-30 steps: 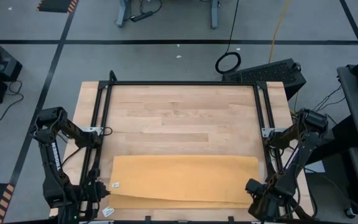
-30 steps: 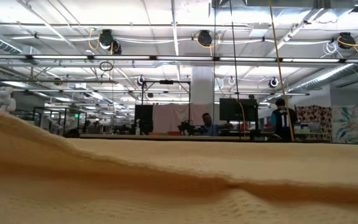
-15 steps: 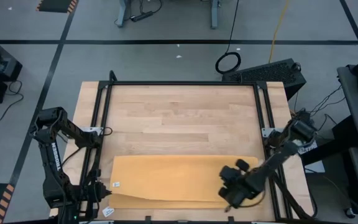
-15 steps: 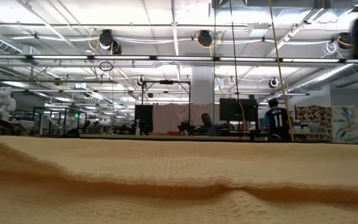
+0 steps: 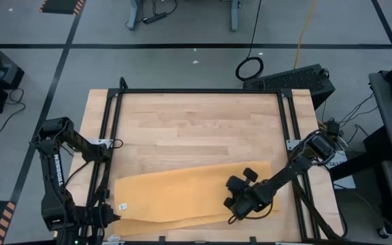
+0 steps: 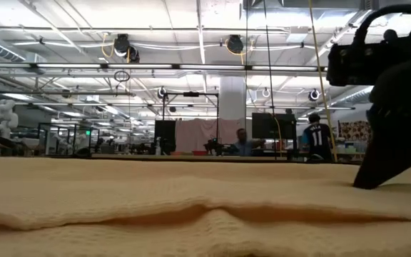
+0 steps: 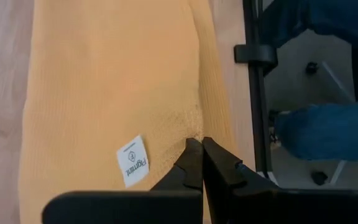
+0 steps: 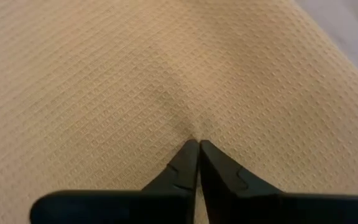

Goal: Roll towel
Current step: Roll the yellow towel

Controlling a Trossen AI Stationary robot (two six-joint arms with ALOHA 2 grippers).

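The towel (image 5: 182, 197) lies flat along the near edge of the wooden table (image 5: 196, 129), reaching from close to the near left corner across to past the middle, with its right end skewed a little toward the far side. At its left end my left gripper (image 7: 197, 152) has its fingers pressed tight together, with a small pucker of the weave and the towel's selvage in view at that end; the white label (image 7: 133, 162) sits just beside them. Whether that end is pinched, and how much cloth if any is really caught, I cannot make out. Toward the right end my right gripper (image 8: 197, 149) sits on top of the towel, fingers brought together on a small raised crease of the waffle cloth. So I read this as the gripping step, before any roll has formed. Next I would need both ends lifted evenly and turned over in the same direction, keeping the fold straight so the roll does not skew.
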